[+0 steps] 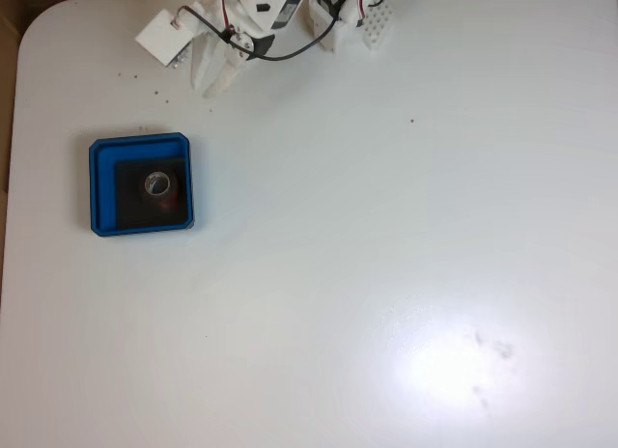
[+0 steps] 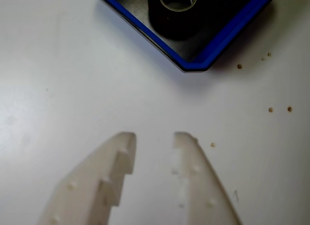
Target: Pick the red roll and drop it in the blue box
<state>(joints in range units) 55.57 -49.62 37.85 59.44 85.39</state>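
Red tape, a small ring-shaped roll (image 1: 158,187) with a dark rim and hollow centre, lies inside the shallow square bright-blue plastic box (image 1: 103,150), resting on its black floor, in the fixed view. From the wrist view, nearest the lens, the arm's white two-finger gripper (image 2: 155,136) hangs over bare white table (image 2: 58,79), its jaws parted with a clear gap between the tips and nothing held. Just beyond the tips comes one rounded corner of the blue box (image 2: 196,66), and past that rim the roll (image 2: 177,14) sits on the dark floor, looking almost black here. Small brown crumbs (image 2: 279,109) dot the table to the right of the gripper. In the fixed view the gripper (image 1: 214,85) sits near the table's top edge, apart from the box, which lies below and to the left of it.
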